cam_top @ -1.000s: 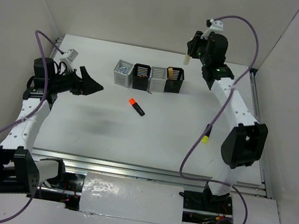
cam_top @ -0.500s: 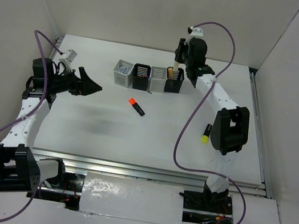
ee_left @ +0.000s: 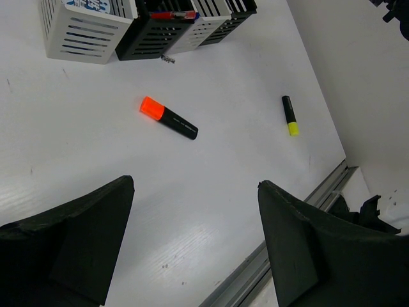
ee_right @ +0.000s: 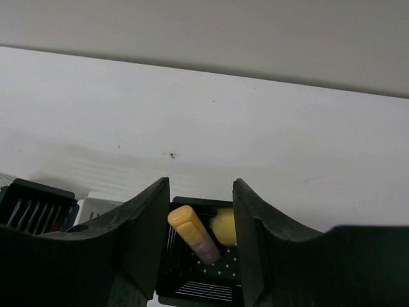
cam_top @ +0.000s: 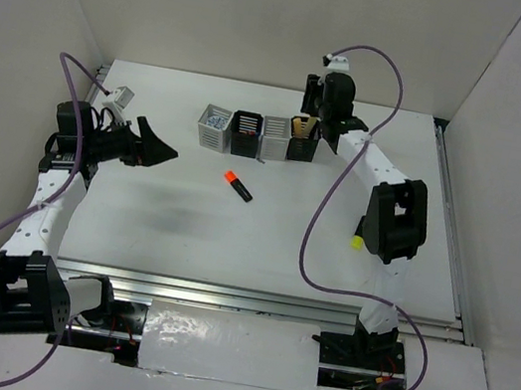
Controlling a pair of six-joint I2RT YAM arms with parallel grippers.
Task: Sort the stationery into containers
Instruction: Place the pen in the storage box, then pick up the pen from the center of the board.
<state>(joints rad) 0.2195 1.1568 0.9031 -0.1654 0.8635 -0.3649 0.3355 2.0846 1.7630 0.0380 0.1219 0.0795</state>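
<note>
Fingers of our right gripper stand apart, released. The peach marker leans tilted in the gap between them, down inside the black end cup beside a yellow item. We cannot tell whether its cap brushes a finger. Fingers of our left gripper are spread wide, grasping nothing. Ahead of them on the table lies the orange-black highlighter. The yellow-black highlighter lies apart from it, ahead of the finger at the view's right, and the row of cups stands beyond both.
</note>
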